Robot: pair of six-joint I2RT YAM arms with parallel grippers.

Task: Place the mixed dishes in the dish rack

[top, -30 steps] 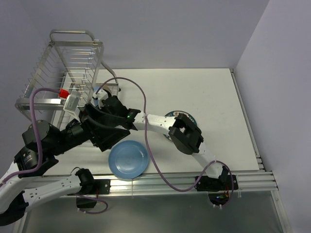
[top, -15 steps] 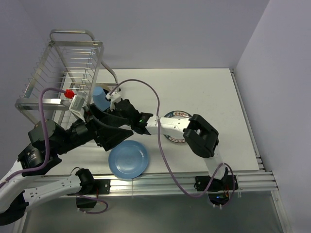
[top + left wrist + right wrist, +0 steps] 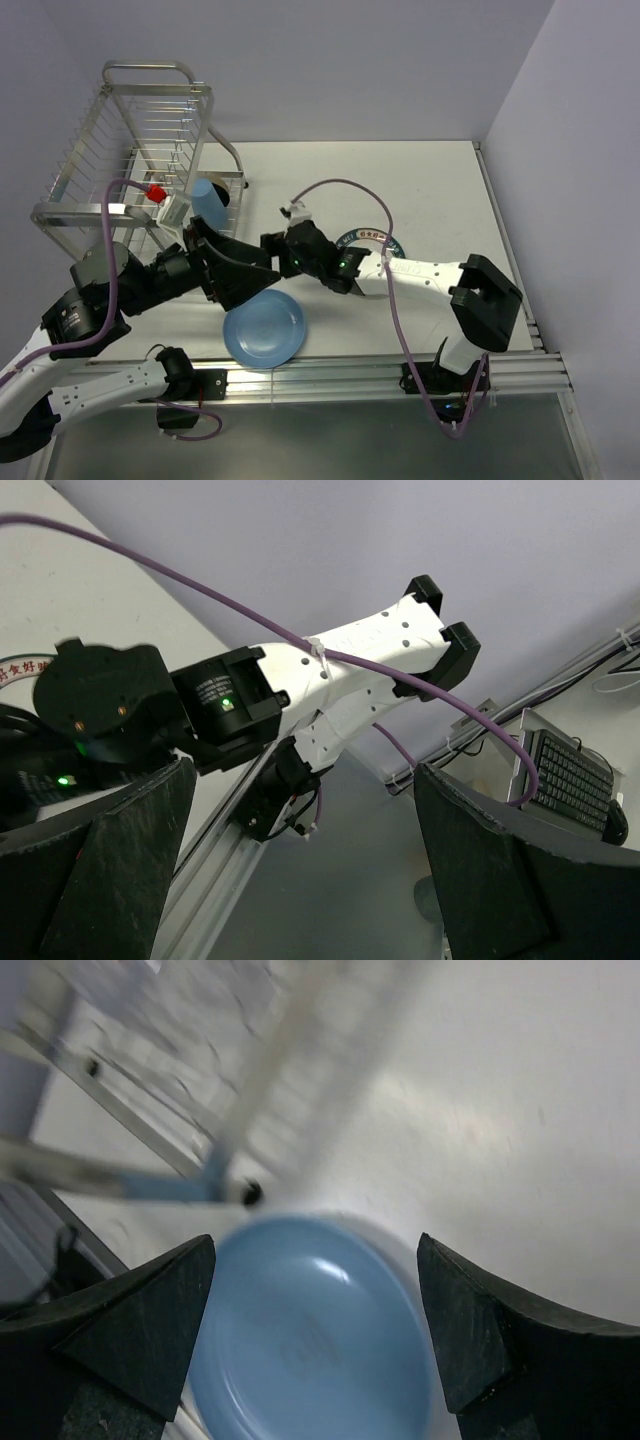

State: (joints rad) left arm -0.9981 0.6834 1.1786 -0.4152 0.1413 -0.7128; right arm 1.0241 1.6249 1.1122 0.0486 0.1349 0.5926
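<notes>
The load looks only partly done. The dish rack stands at the far left of the desk, and its upper tier shows no dishes. The light-blue cup stands at the rack's near right corner, against the wire. I cannot tell whether it rests on the lower tier or just beside it.

Two plates are not yet racked. The plain light-blue plate lies flat near the front edge. The white plate with the lettered rim lies at mid-desk, mostly hidden under the right arm. I cannot make out the black bowl or the glasses.

The right end effector hangs over the blue plate with its fingers spread and nothing between them. The left end effector is also spread and empty, pointing right towards the other arm. Both plates are left to do, and the blue one seems likely to be next.
</notes>
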